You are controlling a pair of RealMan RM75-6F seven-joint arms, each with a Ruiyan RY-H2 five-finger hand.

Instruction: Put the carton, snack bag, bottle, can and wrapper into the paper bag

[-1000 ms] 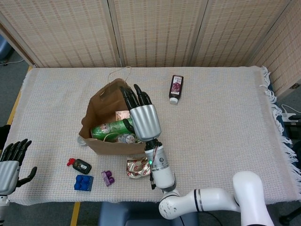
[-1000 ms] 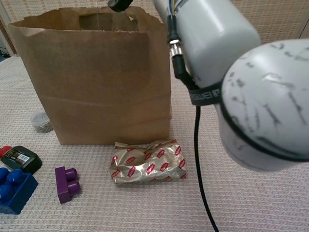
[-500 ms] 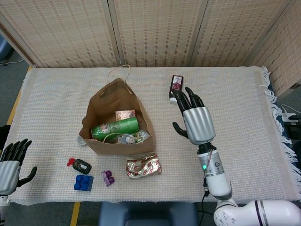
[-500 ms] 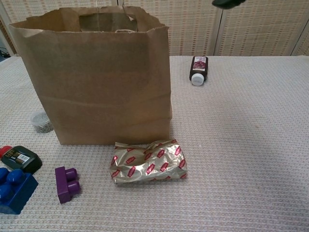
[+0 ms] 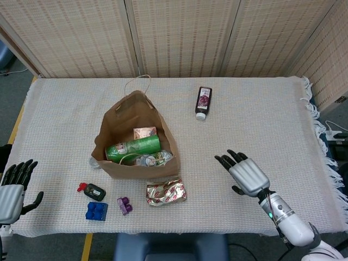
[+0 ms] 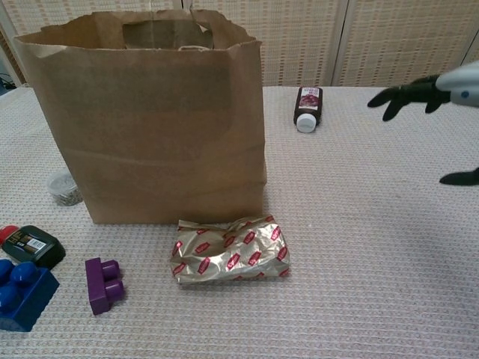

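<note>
Bottle (image 5: 203, 101) lies on its side at the far centre of the table (image 5: 272, 125), long axis running near-to-far, white cap toward the near edge. It sits up and to the left of the right hand (image 5: 247, 175), well apart from it. The right hand is empty, fingers spread, hovering over bare cloth at the near right; in the chest view only its dark fingertips (image 6: 404, 95) enter at the right edge. The left hand (image 5: 12, 190), also empty with fingers apart, hangs off the near left corner, much farther from the bottle, so the right is the likelier hand for that pick.

Foil wrapper (image 5: 166, 192) lies flat just in front of the paper bag (image 5: 117, 122), left of the right hand and nearer to it than the bottle. Inside the bag: a green can (image 5: 133, 148), a small carton (image 5: 144, 132), and what looks like the snack bag (image 5: 155, 159), partly hidden.

Change: one second ago the right hand was over the bag mouth; half a second ago it was near the bottle; it now sits lower and farther right, withdrawn toward the near edge. Bottle and wrapper have not moved.
</note>
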